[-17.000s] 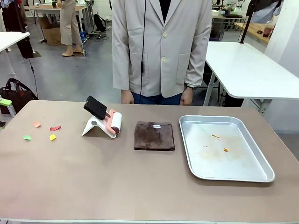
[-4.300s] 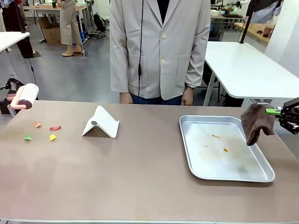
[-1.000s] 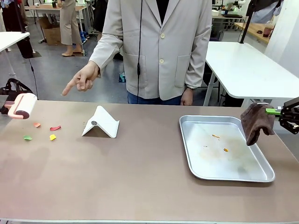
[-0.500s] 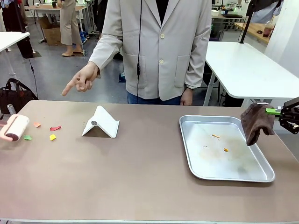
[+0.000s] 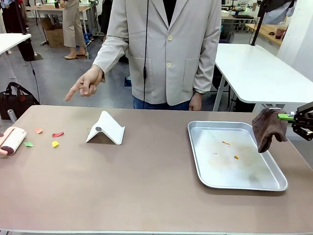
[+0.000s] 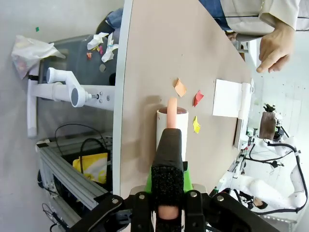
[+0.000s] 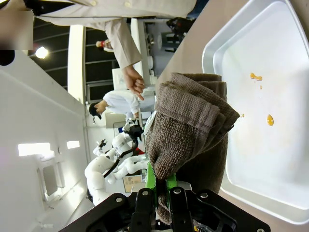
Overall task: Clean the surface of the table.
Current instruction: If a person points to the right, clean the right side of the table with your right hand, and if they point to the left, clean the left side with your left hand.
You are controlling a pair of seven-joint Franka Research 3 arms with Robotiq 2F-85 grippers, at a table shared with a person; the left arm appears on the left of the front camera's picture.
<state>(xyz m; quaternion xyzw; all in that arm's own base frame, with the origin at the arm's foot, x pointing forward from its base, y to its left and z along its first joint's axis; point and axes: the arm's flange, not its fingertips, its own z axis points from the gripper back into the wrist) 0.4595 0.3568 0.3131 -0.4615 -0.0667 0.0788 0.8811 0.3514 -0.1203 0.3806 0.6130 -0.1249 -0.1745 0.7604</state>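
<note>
The lint roller [image 5: 13, 138] is lower now than it was a second ago, and it sits low at the left end of the counter [image 5: 146, 196]. I cannot tell if it touches the top yet. The left arm's jaws are pressed tight on the roller's pink handle. The roller's long side points away from the jaws, out over the counter toward the orange scrap [image 5: 38, 130]. The other bits of paper lie close by on the robot's right of the roller. The green scrap [image 5: 29, 144] is just beside it, the yellow scrap [image 5: 55, 144] is a little farther, and the red scrap [image 5: 57, 134] is near that one. So I think the roller has to go sideways, across its long side, toward the middle of the counter to pick them up. The left arm is much nearer to the scraps than the right arm. The person's hand [image 5: 84, 84] is up in the air and points down at that end. Far off at the right end, the right arm's jaws pinch a folded brown cloth [image 5: 268, 128], which hangs above the edge of the metal tray [image 5: 254, 171]. A white stand [image 5: 108, 128] sits between the scraps and the tray.
</note>
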